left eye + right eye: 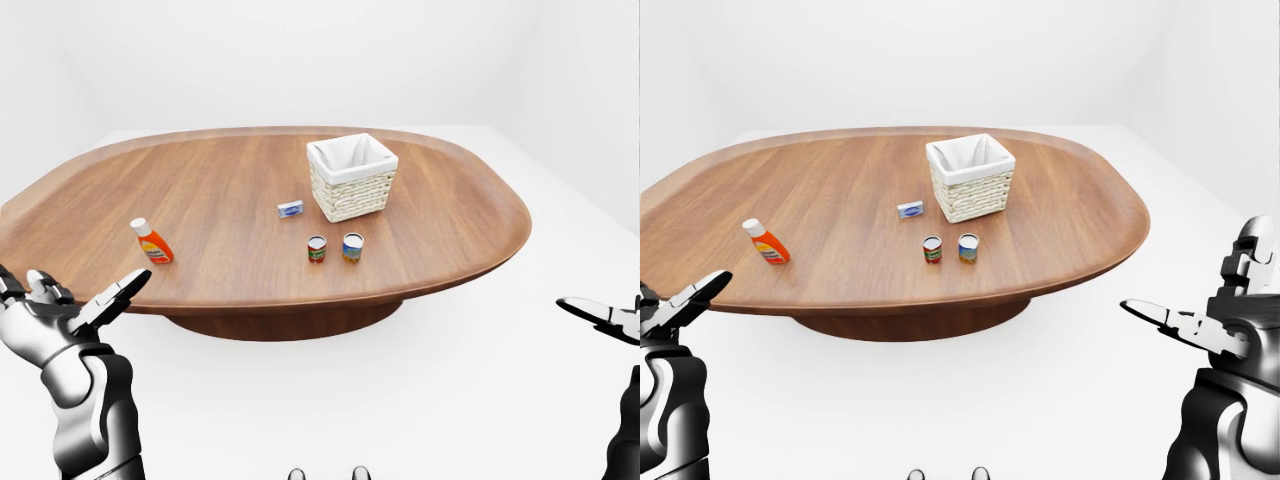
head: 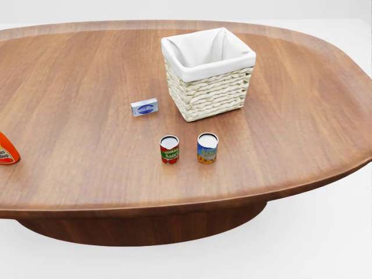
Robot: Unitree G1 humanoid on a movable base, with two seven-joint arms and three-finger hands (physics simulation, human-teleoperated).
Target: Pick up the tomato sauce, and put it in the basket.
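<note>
2 cans below basket, box left.

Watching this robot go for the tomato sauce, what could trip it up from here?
Two look-alike cans stand side by side: the red tomato sauce can and a blue can. A hand reaching for one might grab or topple the other. The ketchup bottle also reads "tomato", so it could be mistaken for the target. Both the left hand and right hand hang open, off the table, so a long reach remains to the cans and the basket.
</note>
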